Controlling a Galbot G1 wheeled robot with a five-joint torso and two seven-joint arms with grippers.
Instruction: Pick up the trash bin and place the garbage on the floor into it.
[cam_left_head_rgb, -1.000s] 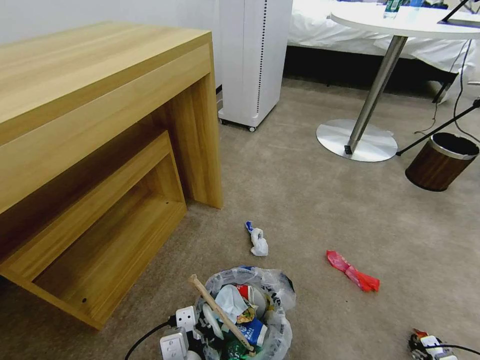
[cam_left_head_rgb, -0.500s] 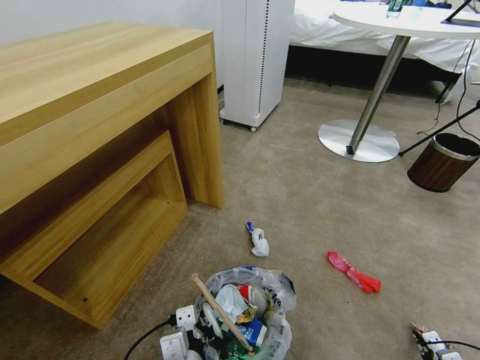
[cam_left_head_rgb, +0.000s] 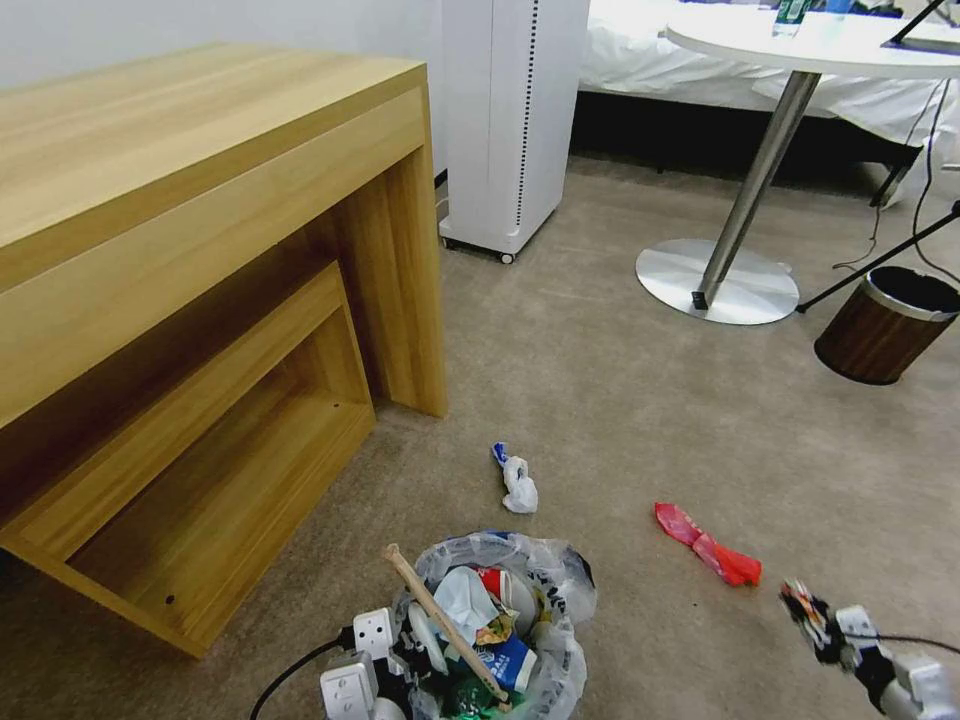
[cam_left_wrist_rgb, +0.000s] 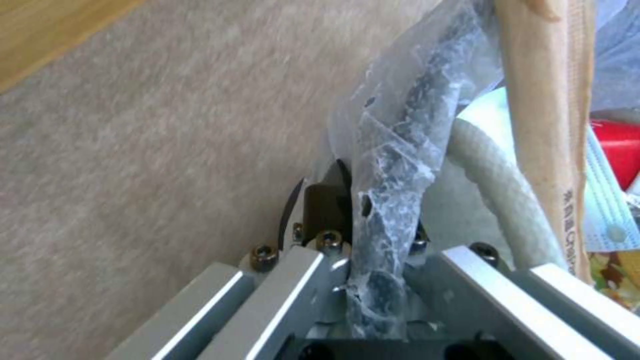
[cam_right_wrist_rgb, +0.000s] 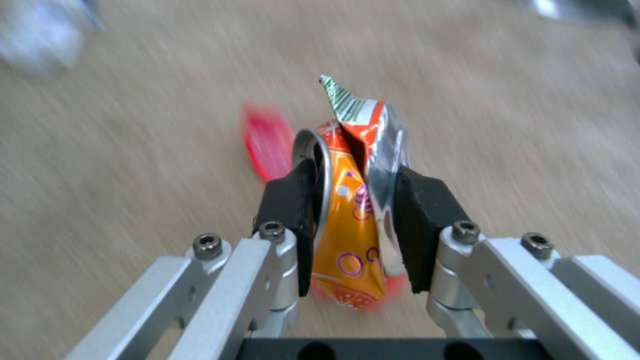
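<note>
Right gripper (cam_right_wrist_rgb: 353, 200) pinches an orange crushed can (cam_right_wrist_rgb: 350, 200); left gripper (cam_left_wrist_rgb: 373, 250) clamps the bin (cam_left_head_rgb: 560, 640) rim, likely lifted. Can should go over the bin's mouth before release.

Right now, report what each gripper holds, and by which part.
Left gripper: trash bin, by its bagged rim. Right gripper: orange crushed can, pinched mid-body.

My right claw (cam_right_wrist_rgb: 353, 200) has black pads (cam_right_wrist_rgb: 293, 210) on silver metal links with dark hex screws; my left claw (cam_left_wrist_rgb: 373, 240) shares that build.
</note>
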